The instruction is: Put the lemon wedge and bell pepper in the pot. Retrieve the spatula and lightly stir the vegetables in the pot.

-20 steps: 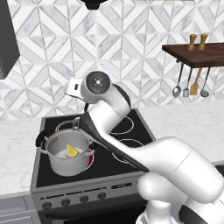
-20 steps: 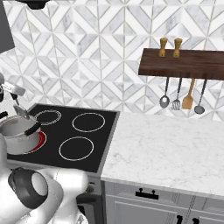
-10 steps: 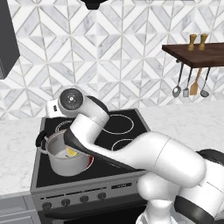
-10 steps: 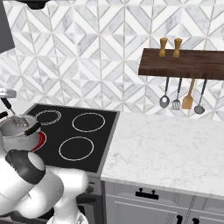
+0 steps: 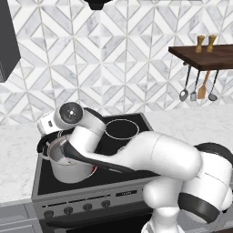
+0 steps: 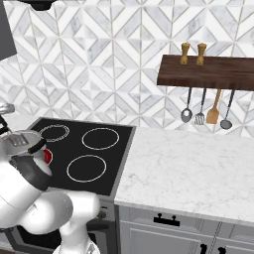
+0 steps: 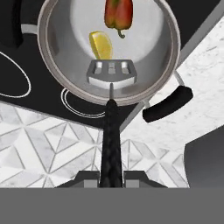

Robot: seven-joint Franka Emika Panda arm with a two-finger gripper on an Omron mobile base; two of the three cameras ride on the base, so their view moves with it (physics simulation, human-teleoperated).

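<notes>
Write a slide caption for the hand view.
Gripper holds the spatula over the pot, lemon wedge and bell pepper inside.

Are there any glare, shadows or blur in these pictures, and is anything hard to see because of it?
Hand view: sharp, evenly lit; the pot has a pale inside with soft sheen, so the lemon wedge, bell pepper and spatula read clearly. Left base view: no blur, but the arm covers most of the pot's mouth. Right base view: flat light, faint shadows under the shelf.

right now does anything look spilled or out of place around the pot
Nothing stands out. The lemon wedge and bell pepper lie inside the pot, and the hand holds the spatula with its head inside the rim.
</notes>
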